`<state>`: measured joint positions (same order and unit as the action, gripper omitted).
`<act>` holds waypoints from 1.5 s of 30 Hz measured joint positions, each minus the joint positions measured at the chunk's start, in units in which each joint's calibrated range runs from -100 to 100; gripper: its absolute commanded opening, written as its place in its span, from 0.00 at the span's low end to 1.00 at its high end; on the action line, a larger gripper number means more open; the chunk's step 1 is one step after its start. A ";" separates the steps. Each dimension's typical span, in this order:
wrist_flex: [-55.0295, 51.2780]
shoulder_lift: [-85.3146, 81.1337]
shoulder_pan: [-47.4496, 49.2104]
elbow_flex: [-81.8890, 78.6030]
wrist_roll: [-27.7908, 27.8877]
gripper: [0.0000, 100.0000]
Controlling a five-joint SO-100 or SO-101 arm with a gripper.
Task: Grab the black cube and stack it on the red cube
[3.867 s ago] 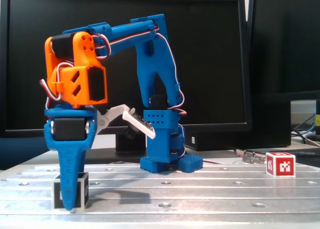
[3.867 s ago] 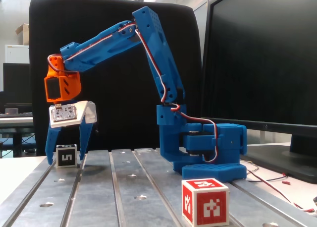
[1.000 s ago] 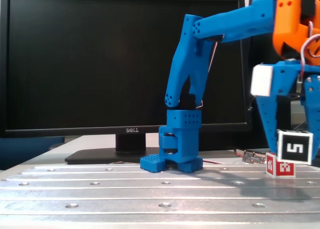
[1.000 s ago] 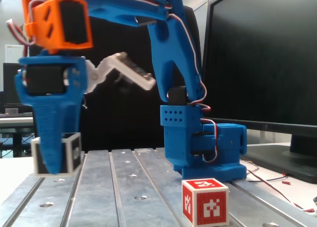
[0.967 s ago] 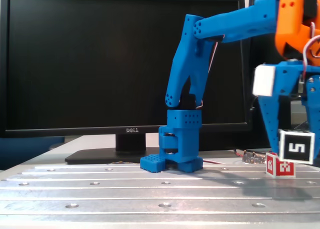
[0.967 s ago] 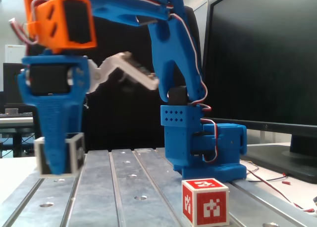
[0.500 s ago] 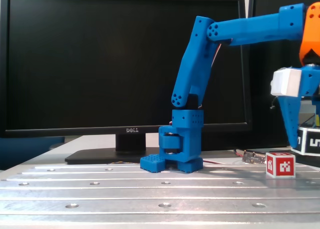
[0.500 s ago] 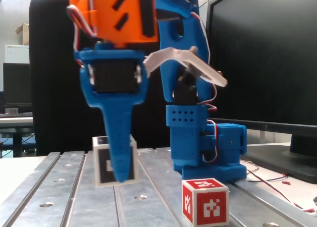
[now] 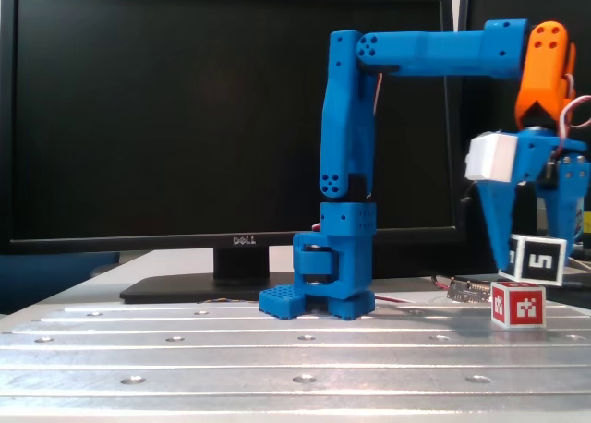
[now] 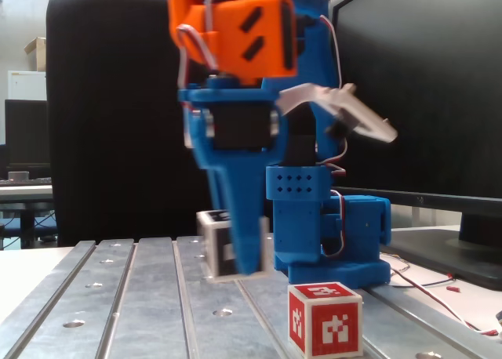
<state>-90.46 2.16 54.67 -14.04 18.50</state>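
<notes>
In a fixed view that faced the dark monitor, we saw the hand at the right edge of the frame, pointing down, its two blue fingers pinching the black cube between them. The cube's face with the white "5" was turned toward that camera, slightly tilted. It hung clear of the counter, just above and a little right of the red cube, which sat on the grooved metal surface in the lower right of the frame. Whether the two cubes touched we could not tell from this side; a thin gap seemed to separate them. The arm's blue base stood in the middle of the frame, its upper link rising straight and its forearm reaching level toward the right, ending in the orange wrist.

In the other fixed view, we saw the hand in the centre, one blue finger covering most of the black cube, which was blurred. The red cube sat in the lower centre-right foreground, nearer the camera than the held cube and lower in the frame.
</notes>
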 measured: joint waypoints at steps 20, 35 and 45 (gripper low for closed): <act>1.38 -6.09 10.15 -6.25 -6.04 0.16; 4.98 -6.43 11.85 -8.88 -7.03 0.16; 4.98 -6.43 13.19 -9.06 -8.50 0.17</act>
<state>-85.47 -4.27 67.85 -23.10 10.00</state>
